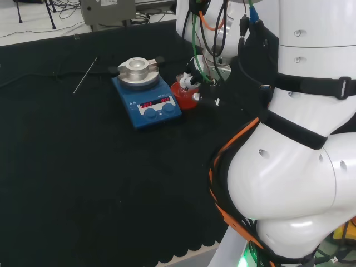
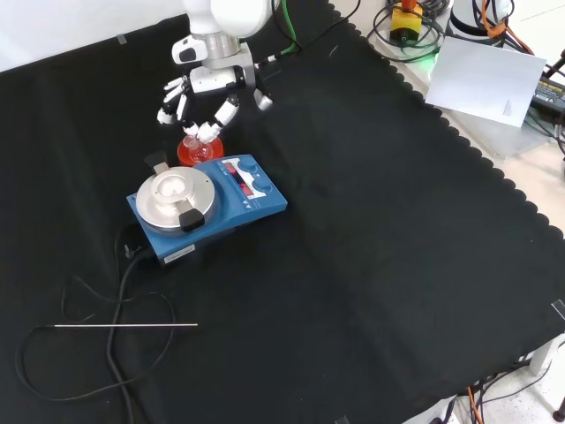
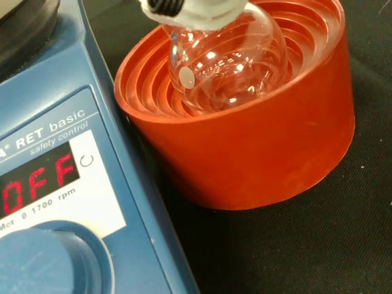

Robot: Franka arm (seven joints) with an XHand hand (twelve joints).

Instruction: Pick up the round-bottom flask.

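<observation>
Sitting in a red ribbed stand (image 3: pixel 257 153), the clear round-bottom flask (image 3: pixel 223 67) rests with its bulb down in the ribbed hollow, seen close up in the wrist view. In the front view the stand (image 2: pixel 196 152) shows in the upper left of the frame, just beside the far edge of a blue stirrer plate (image 2: pixel 212 205), which carries a round metal top (image 2: pixel 174 194) and red lit digits on its front panel. The hand (image 2: pixel 207 88) hangs right over the stand in that view, its fingers (image 2: pixel 228 110) spread and reaching down around the flask's neck; two fingertips look to be at the neck, though I cannot tell whether they actually pinch it. In the head view the hand (image 1: pixel 192 78) appears just above the stand (image 1: pixel 183 95), right of centre in the upper half, next to the stirrer plate (image 1: pixel 147 103). A thin metal rod (image 2: pixel 125 325) lies on the black cloth (image 2: pixel 380 265) in the lower left of the front view, crossed by a looping black cable (image 2: pixel 115 353) running from the plate
</observation>
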